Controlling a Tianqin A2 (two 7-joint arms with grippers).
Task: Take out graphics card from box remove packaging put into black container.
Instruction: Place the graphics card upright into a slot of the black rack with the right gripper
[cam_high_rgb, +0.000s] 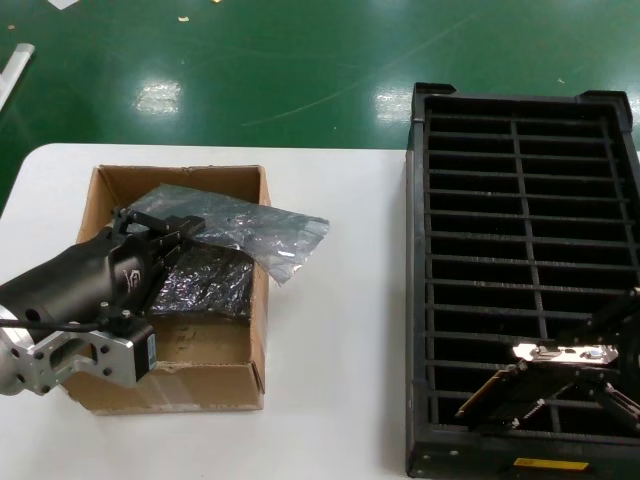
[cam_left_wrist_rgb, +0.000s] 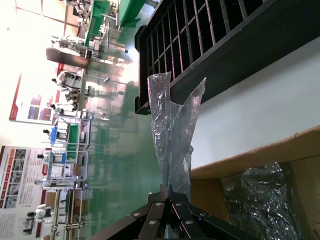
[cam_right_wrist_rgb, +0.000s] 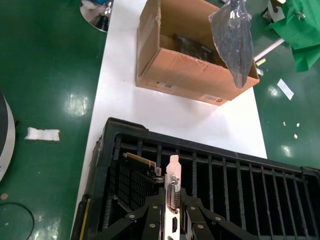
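The head view shows the right gripper (cam_high_rgb: 560, 375) low over the near rows of the black container (cam_high_rgb: 521, 104), but the graphics card (cam_high_rgb: 562, 353) reads there only as a bright silvery strip with a dark board slanting down toward the crate's near wall. The right wrist view makes it plain: the card (cam_right_wrist_rgb: 174, 192) sits between the fingers (cam_right_wrist_rgb: 150, 220), jaws clamped on its bracket end, the silvery bracket with its ports standing up and the dark board (cam_right_wrist_rgb: 134, 181) running away from it down among the slotted dividers. Its long axis lies at a slant across the divider rows; whether the board's lower edge already rests in a slot is hard to say, since the dividers hide it. The left gripper (cam_high_rgb: 170, 238) is over the box (cam_high_rgb: 110, 187) on the left of the white table (cam_high_rgb: 340, 330), and the left wrist view shows its fingers (cam_left_wrist_rgb: 159, 206) pinched shut on one end of the packaging (cam_left_wrist_rgb: 172, 130), which hangs out as a crumpled, empty clear-grey bag. From the head camera that bag (cam_high_rgb: 262, 228) drapes across the box's right wall and over the table. Under it, inside the box, lie dark glossy film bundles (cam_high_rgb: 210, 283), partly covered by the left arm. The green floor (cam_high_rgb: 250, 70) lies beyond the table.
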